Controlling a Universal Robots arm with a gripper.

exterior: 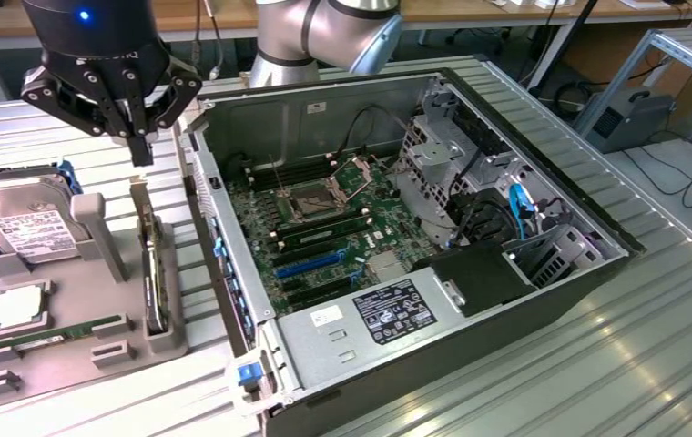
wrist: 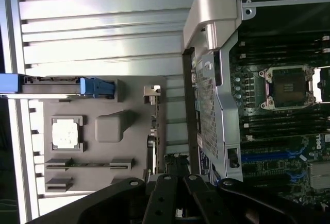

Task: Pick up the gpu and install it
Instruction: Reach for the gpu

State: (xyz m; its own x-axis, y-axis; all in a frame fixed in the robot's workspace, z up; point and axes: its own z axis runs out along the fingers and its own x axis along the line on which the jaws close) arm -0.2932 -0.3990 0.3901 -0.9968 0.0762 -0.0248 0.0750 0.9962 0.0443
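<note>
The gpu stands on edge between hard drive and case.

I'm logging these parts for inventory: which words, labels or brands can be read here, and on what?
Nothing reads legibly.
hard drive, white label: print too small.
black label on the computer case: too small.
white sticker beside it: blurred.
gripper, pale lettering on its body: blurred.
</note>
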